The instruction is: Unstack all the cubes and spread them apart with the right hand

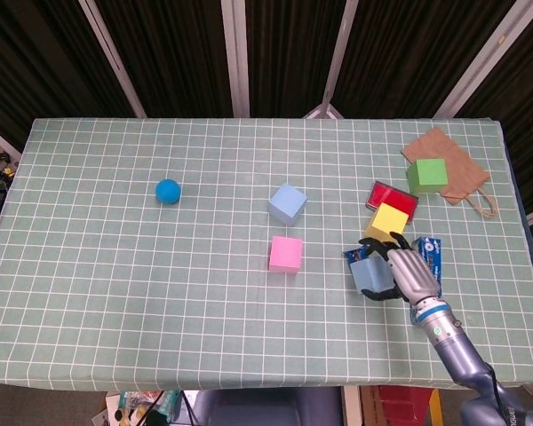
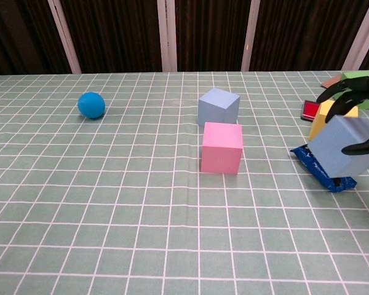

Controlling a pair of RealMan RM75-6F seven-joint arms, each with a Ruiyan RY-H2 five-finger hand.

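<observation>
My right hand (image 1: 407, 273) grips a light blue cube (image 1: 369, 274) at the front right of the table, tilted and low over a blue snack packet (image 1: 429, 254). In the chest view the held cube (image 2: 346, 148) overlaps the packet (image 2: 315, 165), with the hand (image 2: 352, 93) curled over its top and a thumb across its near face. I cannot tell whether cube and packet touch. A pink cube (image 1: 285, 254) (image 2: 222, 147) sits alone mid-table. A second light blue cube (image 1: 287, 204) (image 2: 218, 106) stands just behind it. A yellow cube (image 1: 390, 220) sits right behind the hand.
A red flat box (image 1: 393, 195) lies behind the yellow cube. A green cube (image 1: 426, 175) rests on a brown paper bag (image 1: 453, 153) at the back right. A blue ball (image 1: 167, 190) (image 2: 91, 104) sits far left. The table's right edge is well away from the hand.
</observation>
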